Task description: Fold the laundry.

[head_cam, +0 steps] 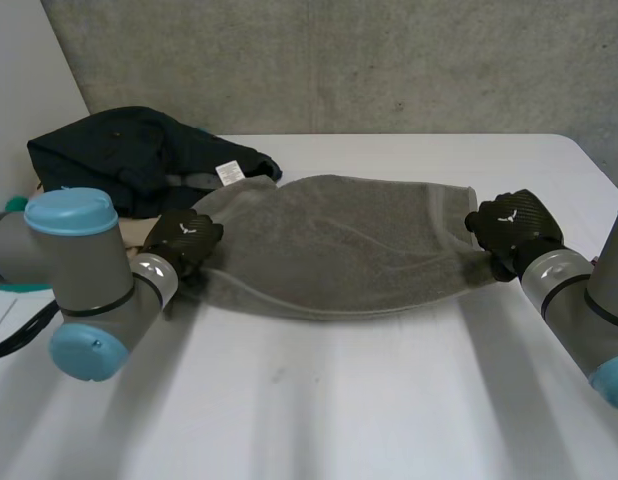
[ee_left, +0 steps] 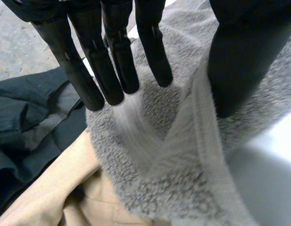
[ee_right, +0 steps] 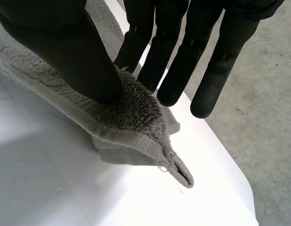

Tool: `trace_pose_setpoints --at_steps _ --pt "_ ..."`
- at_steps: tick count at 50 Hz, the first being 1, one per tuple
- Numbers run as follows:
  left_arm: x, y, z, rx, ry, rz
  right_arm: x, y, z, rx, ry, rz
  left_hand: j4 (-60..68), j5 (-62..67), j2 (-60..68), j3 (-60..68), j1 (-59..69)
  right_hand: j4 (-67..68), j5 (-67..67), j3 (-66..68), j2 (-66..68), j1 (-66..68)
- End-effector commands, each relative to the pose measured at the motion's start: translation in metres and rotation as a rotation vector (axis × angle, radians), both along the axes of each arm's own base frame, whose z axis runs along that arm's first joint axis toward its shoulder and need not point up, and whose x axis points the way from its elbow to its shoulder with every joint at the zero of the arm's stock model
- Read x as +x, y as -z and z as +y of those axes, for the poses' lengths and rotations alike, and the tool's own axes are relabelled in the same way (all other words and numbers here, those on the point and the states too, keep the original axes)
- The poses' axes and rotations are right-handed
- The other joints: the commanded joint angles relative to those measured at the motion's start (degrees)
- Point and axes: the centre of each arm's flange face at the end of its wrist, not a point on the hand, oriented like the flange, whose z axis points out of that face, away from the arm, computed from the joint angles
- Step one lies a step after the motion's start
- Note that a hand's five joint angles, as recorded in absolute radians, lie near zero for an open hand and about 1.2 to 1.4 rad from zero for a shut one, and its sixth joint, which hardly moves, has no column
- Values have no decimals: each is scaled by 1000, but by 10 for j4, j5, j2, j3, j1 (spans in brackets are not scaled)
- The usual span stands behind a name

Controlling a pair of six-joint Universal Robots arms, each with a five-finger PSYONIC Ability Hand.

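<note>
A grey towel (head_cam: pixel 339 240) lies stretched sideways across the white table (head_cam: pixel 339 400) between my two hands. My left hand (head_cam: pixel 184 238) is at the towel's left end. In the left wrist view its fingers (ee_left: pixel 112 61) are straight and spread away from the thumb, over a raised ridge of towel (ee_left: pixel 183 160) that they do not pinch. My right hand (head_cam: pixel 509 225) is at the towel's right end. There the thumb (ee_right: pixel 75 52) presses a towel corner (ee_right: pixel 131 117) against the fingers, near the table's edge.
A dark garment pile (head_cam: pixel 129 150) with a white label (head_cam: pixel 229 172) sits at the back left, touching the towel's left end. A tan cloth (ee_left: pixel 65 188) lies under that end beside the dark garment (ee_left: pixel 28 122). The table's front half is bare.
</note>
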Motion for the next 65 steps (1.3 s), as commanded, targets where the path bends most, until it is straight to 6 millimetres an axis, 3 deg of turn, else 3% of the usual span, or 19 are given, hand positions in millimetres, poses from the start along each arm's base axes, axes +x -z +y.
trace_pose_setpoints --at_steps 1,7,13,16,24,27,28,30,36,40,43,49,52,57,65 --pt "5 6 -9 -40 -82 -13 -6 -5 -6 -15 25 -9 -82 -82 -80 -81 -74 116 125 119 124 151" --pt "8 7 -2 -25 -92 -55 -11 -3 -9 -12 40 -2 -188 -188 -186 -187 -180 116 125 119 124 151" --pt "14 -10 11 -30 -92 -85 -12 -2 -10 -12 47 1 -267 -267 -265 -266 -259 116 125 119 124 151" --pt "19 -16 14 -28 -99 -107 -12 -4 -10 -17 52 1 -287 -287 -285 -286 -279 116 125 119 124 151" --pt "36 -8 5 2 -147 -141 -14 -5 -11 -20 58 2 -255 -256 -253 -254 -247 116 125 119 124 151" --pt "37 -1 1 18 -140 -138 -14 -5 -10 -16 57 5 -37 -38 -35 -36 -29 116 125 119 124 151" --pt "36 1 0 27 -125 -132 -14 -5 -10 -15 57 5 173 173 175 174 181 116 125 119 124 151" --pt "34 0 0 29 -106 -125 -14 -5 -9 -16 59 5 346 346 348 347 354 116 125 119 124 151" --pt "35 -11 10 62 -83 -136 -21 -14 -10 -36 72 38 347 347 349 348 355 116 125 119 124 151" --pt "38 -37 24 47 -69 -159 -30 -19 -3 -24 65 143 347 347 349 348 355 116 125 119 124 151" --pt "45 -64 51 53 -26 -246 -46 -19 18 80 28 350 347 347 349 348 355 116 125 119 124 151" --pt "51 -65 111 243 177 -481 -73 -8 65 352 -126 652 347 347 349 348 355 116 125 119 124 151" --pt "52 -62 121 310 257 -544 -68 -4 62 307 -143 647 347 347 349 348 355 116 125 119 124 151" --pt "41 -54 100 266 251 -535 -66 5 43 260 -85 610 347 347 349 348 355 116 125 119 124 151" --pt "14 -49 33 100 115 -525 -64 14 -5 189 45 551 347 347 349 348 355 116 125 119 124 151"
